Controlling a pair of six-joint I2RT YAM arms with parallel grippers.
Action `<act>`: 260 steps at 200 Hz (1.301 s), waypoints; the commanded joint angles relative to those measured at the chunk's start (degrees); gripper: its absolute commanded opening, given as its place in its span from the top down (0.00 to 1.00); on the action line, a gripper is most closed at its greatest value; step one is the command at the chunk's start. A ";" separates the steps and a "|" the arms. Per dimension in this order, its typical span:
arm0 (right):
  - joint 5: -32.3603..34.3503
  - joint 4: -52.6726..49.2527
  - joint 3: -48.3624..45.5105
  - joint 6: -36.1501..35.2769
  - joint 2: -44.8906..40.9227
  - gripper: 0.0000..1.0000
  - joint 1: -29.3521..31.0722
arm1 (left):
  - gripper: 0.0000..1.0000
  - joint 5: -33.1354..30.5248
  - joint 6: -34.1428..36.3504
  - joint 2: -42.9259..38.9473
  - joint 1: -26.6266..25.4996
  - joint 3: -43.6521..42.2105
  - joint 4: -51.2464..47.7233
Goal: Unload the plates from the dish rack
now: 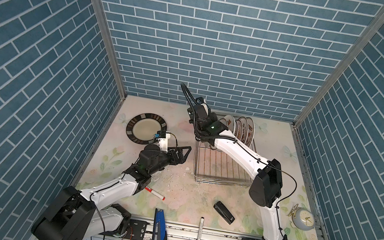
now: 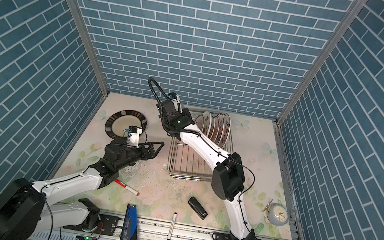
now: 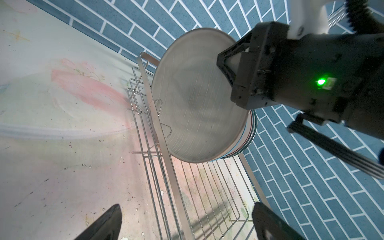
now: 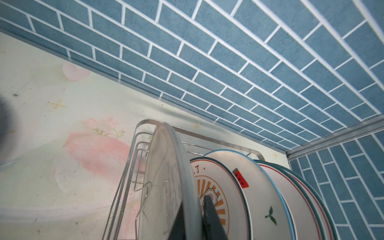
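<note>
The silver wire dish rack (image 1: 220,181) (image 2: 189,177) stands at the back right of the table. Several plates (image 1: 244,132) (image 2: 218,127) stand upright in a row at its far end. My right gripper (image 4: 194,207) is shut on the rim of the frontmost plate (image 4: 164,176) (image 3: 193,108), one finger on its whitish underside and one on its face side. The plate behind it (image 4: 218,187) shows an orange sunburst. My left gripper (image 1: 186,155) (image 3: 187,207) hangs open and empty just left of the rack. One dark-rimmed plate (image 1: 142,125) lies flat at the back left.
Toward the front lie a red-capped marker (image 1: 154,193), a black stapler (image 1: 224,212), a blue stapler (image 1: 158,228) and a black marker (image 1: 199,235). An alarm clock (image 1: 303,218) sits at the front right. Blue brick walls close in three sides.
</note>
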 commanded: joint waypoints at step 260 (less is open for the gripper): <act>-33.44 20.24 -40.55 13.67 -41.32 1.00 -13.09 | 0.00 -2.56 2.07 -1.09 -6.75 -1.68 10.09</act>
